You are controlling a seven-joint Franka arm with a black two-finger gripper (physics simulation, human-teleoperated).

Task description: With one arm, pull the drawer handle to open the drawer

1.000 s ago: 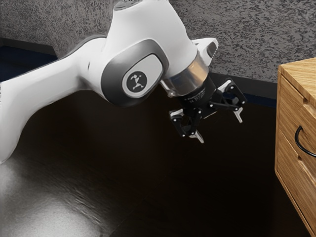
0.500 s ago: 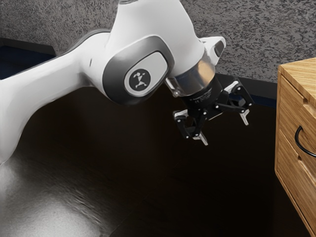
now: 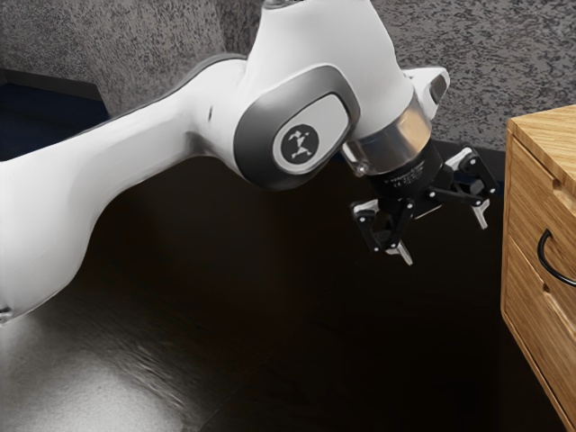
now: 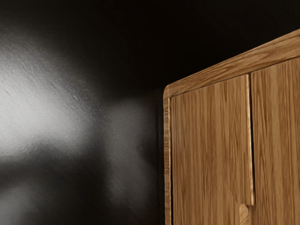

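Closing in over the past second, the gripper (image 3: 441,236) moves toward the exterior view's right, nearer the drawer handle (image 3: 546,258) on the wooden cabinet (image 3: 538,184). Its fingers are spread and empty, still apart from the handle, so grasping likely comes next.

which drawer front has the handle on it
The upper drawer front, just under the cabinet top: the black curved handle sticks out from it. The lower front shows bare wood.
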